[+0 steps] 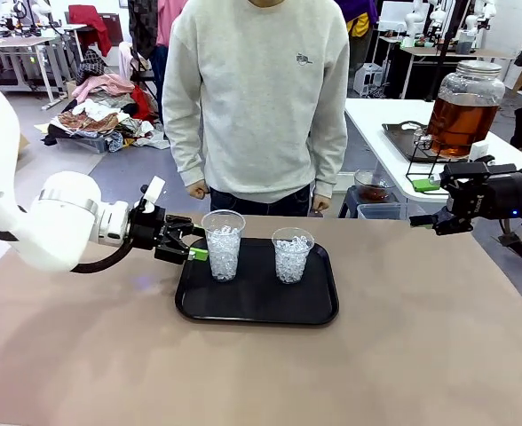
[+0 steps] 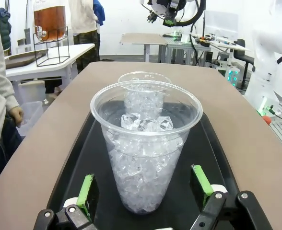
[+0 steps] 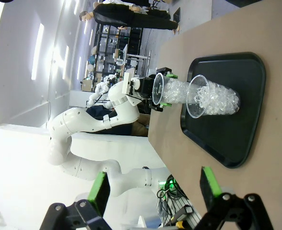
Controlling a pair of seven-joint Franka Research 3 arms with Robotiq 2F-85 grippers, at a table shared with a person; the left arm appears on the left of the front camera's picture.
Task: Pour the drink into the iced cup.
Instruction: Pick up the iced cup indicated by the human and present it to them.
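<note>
Two clear plastic cups packed with ice stand on a black tray [image 1: 252, 311]. My left gripper [image 1: 196, 241] is open, level with the left iced cup [image 1: 223, 246]; in the left wrist view its green pads [image 2: 87, 190] flank that cup [image 2: 146, 143] with small gaps on both sides. The right iced cup [image 1: 292, 255] stands behind it [image 2: 143, 93]. My right gripper [image 1: 425, 222] hovers open and empty by the table's right edge [image 3: 154, 187]. Amber-brown drink fills the big glass jar [image 1: 462, 111] on the side table.
A person in a grey sweatshirt [image 1: 257, 98] stands at the far edge, fists [image 1: 197, 189] held just past the table. The jar sits on a black wire stand [image 2: 50, 45] on a white side table [image 1: 376, 120]. Bare brown tabletop [image 1: 403, 355] surrounds the tray.
</note>
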